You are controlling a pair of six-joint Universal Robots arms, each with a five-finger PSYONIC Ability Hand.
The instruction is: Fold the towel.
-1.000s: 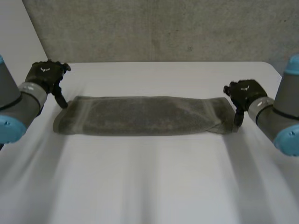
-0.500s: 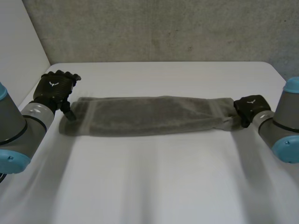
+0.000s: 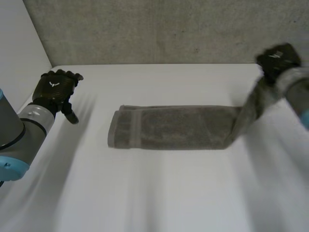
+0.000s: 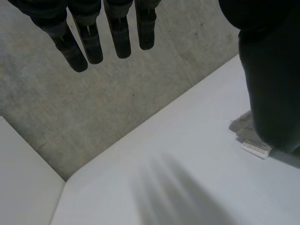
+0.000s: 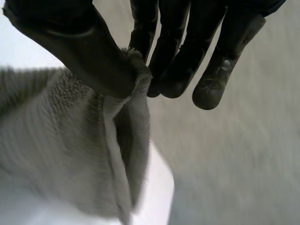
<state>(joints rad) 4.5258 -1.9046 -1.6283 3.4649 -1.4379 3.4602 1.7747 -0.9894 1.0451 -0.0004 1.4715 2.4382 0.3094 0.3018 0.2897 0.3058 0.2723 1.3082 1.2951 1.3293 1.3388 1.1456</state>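
On the white table [image 3: 159, 193], in front of a grey concrete wall [image 3: 159, 29], the grey towel [image 3: 178, 128] lies as a long, narrow folded band running across from the robot's left to its right. Its left end sits flat on the table with the hem turned up in a short lip, and most of its length rests on the surface. Its right end rises off the table in a steep twisted strand up to the right hand [image 3: 277, 57], which hangs above the table's far right corner. In the right wrist view the thumb [image 5: 93, 61] presses the towel's edge against the fingers [image 5: 173, 70], so this hand pinches the cloth at that end, and the rest of the towel drapes down below the palm in loose folds. The left hand [image 3: 54, 89] hovers over the table's left side, well apart from the towel's left end and holding nothing. In its own wrist view the fingers [image 4: 119, 33] hang straight and slack. Past the thumb [image 4: 272, 93] a corner of the towel shows with a small white label [image 4: 255, 148] lying on the table.
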